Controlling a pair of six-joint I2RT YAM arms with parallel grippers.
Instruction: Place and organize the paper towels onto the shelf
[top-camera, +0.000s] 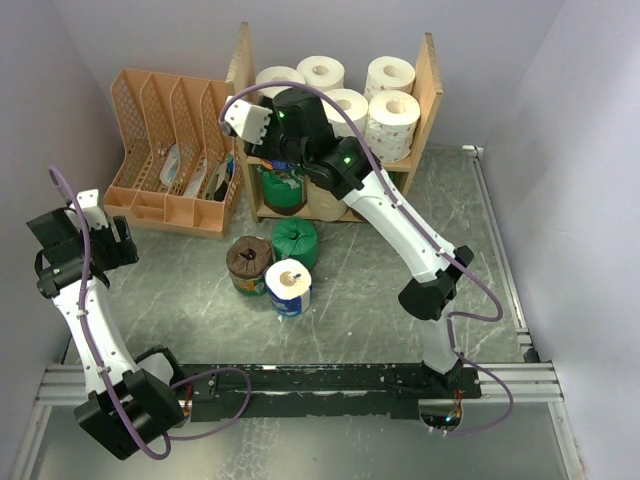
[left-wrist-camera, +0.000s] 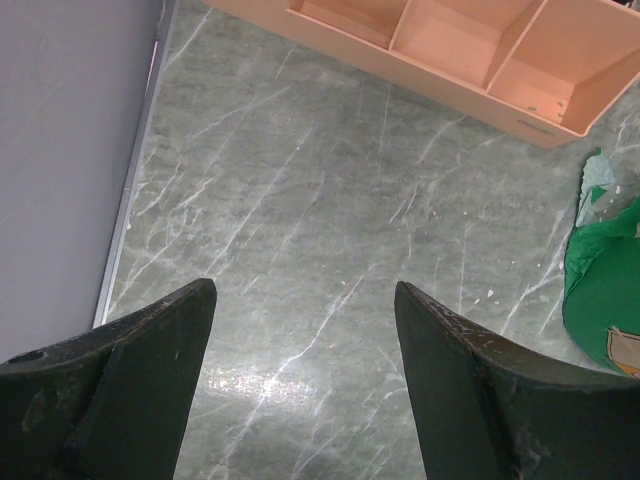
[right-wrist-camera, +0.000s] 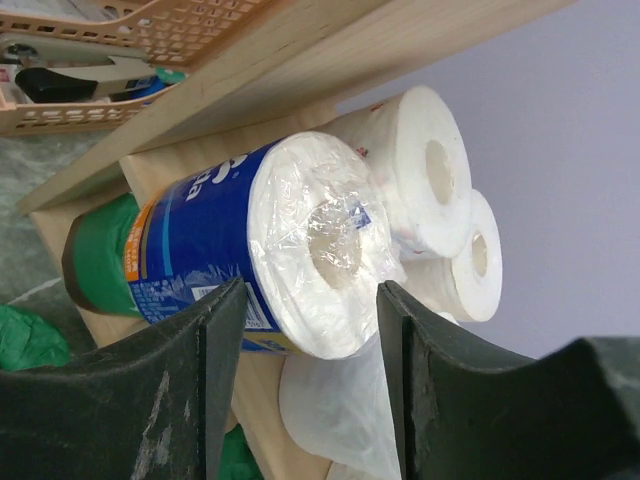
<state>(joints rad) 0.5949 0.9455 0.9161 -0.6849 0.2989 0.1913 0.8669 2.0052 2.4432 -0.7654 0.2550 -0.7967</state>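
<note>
A blue-wrapped paper towel roll (right-wrist-camera: 215, 235), with clear film over its white end and centre hole, sits at the left side of the light wooden two-tier shelf (top-camera: 432, 80). It is just ahead of the right hand (right-wrist-camera: 310, 285), whose two dark fingers (right-wrist-camera: 205, 390) stand empty at a middling spread. The roll's far end butts against a green-wrapped roll (right-wrist-camera: 95, 265), and the wrist view does not make clear which tier carries the pair. Plain white paper rolls (right-wrist-camera: 430, 170) stand just beside the blue one. From above, five white rolls (top-camera: 390, 75) crowd the upper tier. More green-wrapped rolls (top-camera: 280, 190) stand on the lower tier, under the right arm's wrist.

In front of the shelf, three rolls stand upright on the grey-green marbled bench (top-camera: 380, 290), touching in a cluster. They are a brown-wrapped roll (top-camera: 248, 262), a green-wrapped one (top-camera: 296, 240) and a blue-wrapped one with a white top (top-camera: 288, 287).

A peach plastic slotted file organizer (top-camera: 170, 150) stands just left of the shelf, against the back wall.

The left hand (left-wrist-camera: 305, 290) hangs over bare bench near the left wall, well apart from the shelf. Its fingers (left-wrist-camera: 150, 350) are spread wide with nothing between them. Its wrist view catches the organizer's base along the top edge and a green wrapper at the right edge.
</note>
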